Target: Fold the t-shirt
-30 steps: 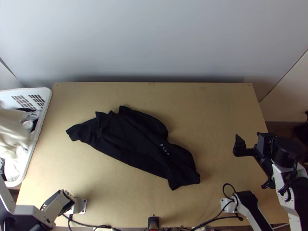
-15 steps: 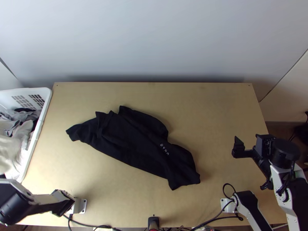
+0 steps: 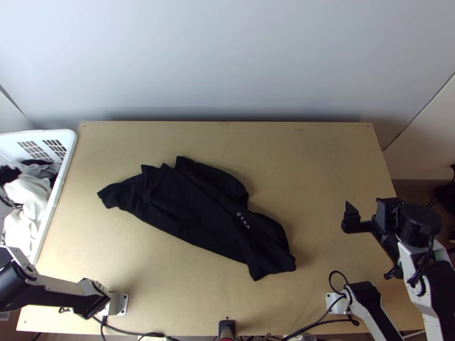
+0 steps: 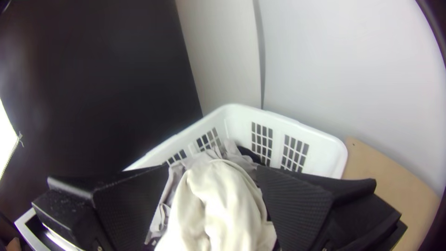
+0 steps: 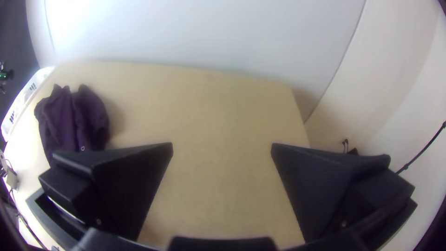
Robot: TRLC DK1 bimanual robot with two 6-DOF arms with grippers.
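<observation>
And the rumpled shirt (image 3: 196, 210) lies mid-table (image 3: 318, 159), basket (image 3: 70, 149) by the left edge, wall (image 3: 227, 62) beyond; left gripper (image 3: 8, 187) and right gripper (image 3: 369, 212) gape.

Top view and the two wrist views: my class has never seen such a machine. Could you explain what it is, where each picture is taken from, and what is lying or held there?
The machine is a pair of robot arms: a left arm and a right arm. The top view looks steeply down from above the table's near edge. Each wrist view comes from a camera on that arm's wrist, with its own two fingers at the bottom.

On the wooden table lies a black t-shirt, rumpled into a long, uneven shape. The left gripper is at the white basket, with cream cloth between its spread fingers. The right gripper is open too. Nothing looks firmly held.
</observation>
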